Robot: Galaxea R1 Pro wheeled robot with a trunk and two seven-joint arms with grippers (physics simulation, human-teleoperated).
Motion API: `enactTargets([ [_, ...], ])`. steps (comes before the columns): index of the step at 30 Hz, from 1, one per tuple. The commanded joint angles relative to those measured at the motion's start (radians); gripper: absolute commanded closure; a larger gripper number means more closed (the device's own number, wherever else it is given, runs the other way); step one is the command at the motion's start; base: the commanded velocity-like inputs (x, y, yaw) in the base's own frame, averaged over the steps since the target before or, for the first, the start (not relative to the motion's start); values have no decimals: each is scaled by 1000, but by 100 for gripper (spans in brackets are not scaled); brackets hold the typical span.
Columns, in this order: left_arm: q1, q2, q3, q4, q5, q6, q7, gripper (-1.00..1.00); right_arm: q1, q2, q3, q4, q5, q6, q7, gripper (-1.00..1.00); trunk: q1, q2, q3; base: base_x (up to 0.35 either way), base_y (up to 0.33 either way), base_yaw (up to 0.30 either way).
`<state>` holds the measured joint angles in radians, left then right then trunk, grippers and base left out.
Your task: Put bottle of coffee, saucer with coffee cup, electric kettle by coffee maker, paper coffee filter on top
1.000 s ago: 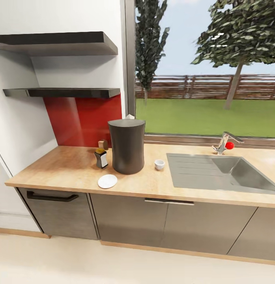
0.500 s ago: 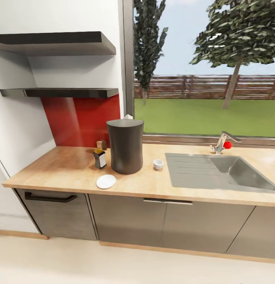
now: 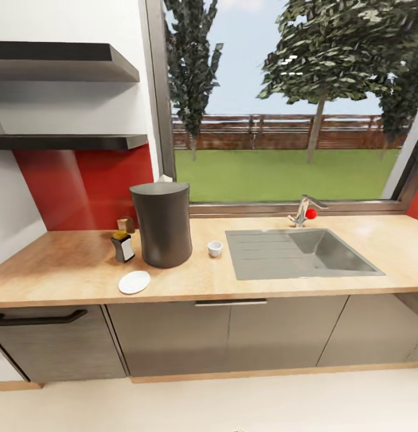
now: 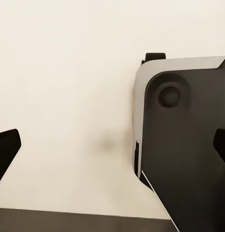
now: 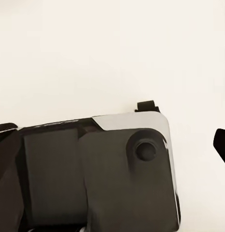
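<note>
A tall dark coffee maker with rounded sides is seen standing on the wooden countertop, toward its back edge, with a small bottle of coffee with a yellow top just beside it, a flat white saucer lying near the front edge, and a little white coffee cup set between the coffee maker and the sink. The sink is seen to be bare inside. In the wrist views, the left gripper and the right gripper are each shown with dark fingertips far apart over a pale floor and a dark part of the robot's base.
</note>
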<state>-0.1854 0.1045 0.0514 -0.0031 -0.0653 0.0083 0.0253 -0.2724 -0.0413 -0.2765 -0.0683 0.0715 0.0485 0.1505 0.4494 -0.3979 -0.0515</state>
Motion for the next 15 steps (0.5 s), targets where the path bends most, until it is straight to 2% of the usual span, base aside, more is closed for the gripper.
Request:
enactTargets([
  [1,0,0,5,-1,-7,1,2,-100,-1,0,-9,-1,8,1,4,-100,1,-2,-2,0,0,-300],
  [5,0,0,5,0,-7,1,2,-100,-1,2,-10,3,9,-30,4,-100,1,-2,-2,0,0,-300],
  [15,0,0,5,0,-7,1,2,-100,-1,0,-10,8,11,-42,7,-100,1,-2,-2,0,0,-300],
])
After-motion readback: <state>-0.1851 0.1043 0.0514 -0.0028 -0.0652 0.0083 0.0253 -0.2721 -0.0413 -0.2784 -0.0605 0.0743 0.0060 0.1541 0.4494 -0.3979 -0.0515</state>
